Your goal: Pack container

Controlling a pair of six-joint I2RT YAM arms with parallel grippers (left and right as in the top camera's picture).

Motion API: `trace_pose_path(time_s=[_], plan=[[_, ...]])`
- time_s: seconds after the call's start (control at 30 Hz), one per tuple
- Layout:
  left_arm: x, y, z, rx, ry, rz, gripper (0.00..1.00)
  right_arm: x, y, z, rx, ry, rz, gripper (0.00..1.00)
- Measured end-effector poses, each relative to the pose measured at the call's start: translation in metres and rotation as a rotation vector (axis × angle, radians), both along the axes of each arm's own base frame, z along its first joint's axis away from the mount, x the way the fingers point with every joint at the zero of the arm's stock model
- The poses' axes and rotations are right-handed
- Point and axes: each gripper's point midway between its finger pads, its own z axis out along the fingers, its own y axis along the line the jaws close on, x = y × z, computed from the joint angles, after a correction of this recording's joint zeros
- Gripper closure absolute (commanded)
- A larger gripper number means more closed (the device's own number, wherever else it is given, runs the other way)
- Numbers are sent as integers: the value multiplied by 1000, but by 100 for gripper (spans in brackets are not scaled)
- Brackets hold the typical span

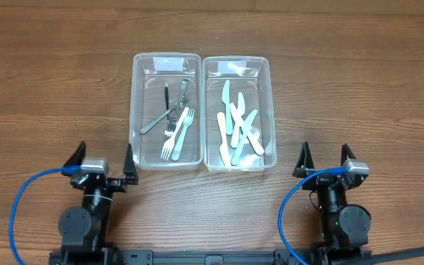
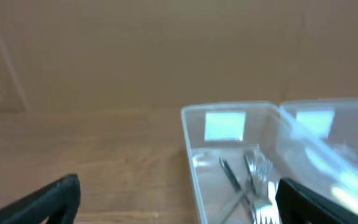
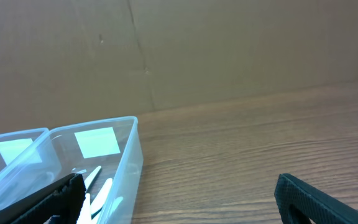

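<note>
Two clear plastic containers stand side by side at the table's middle. The left container [image 1: 134, 110] holds several metal and white forks [image 1: 175, 125]. The right container [image 1: 271, 110] holds several pale plastic knives [image 1: 238, 125]. My left gripper [image 1: 100, 163] is open and empty, in front of the left container's near left corner. My right gripper [image 1: 324, 160] is open and empty, to the right of the right container's near corner. The left wrist view shows the fork container [image 2: 191, 162] between the fingers [image 2: 178, 202]. The right wrist view shows the knife container [image 3: 129, 155] at the left finger [image 3: 185, 202].
The wooden table [image 1: 50, 88] extends around both containers. Blue cables [image 1: 28, 191] loop beside each arm base near the front edge. A brown cardboard wall [image 3: 229, 50] stands behind the table in the wrist views.
</note>
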Motion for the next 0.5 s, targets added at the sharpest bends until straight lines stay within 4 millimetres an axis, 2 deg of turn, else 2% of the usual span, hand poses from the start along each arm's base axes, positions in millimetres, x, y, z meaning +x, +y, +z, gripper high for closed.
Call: trace_pose_path(time_s=[0.23, 0.5], plan=[[0, -14, -19, 211, 30, -88, 0, 0, 0, 0, 0, -1, 0, 0], [0, -14, -19, 216, 29, -88, 0, 0, 0, 0, 0, -1, 0, 0]])
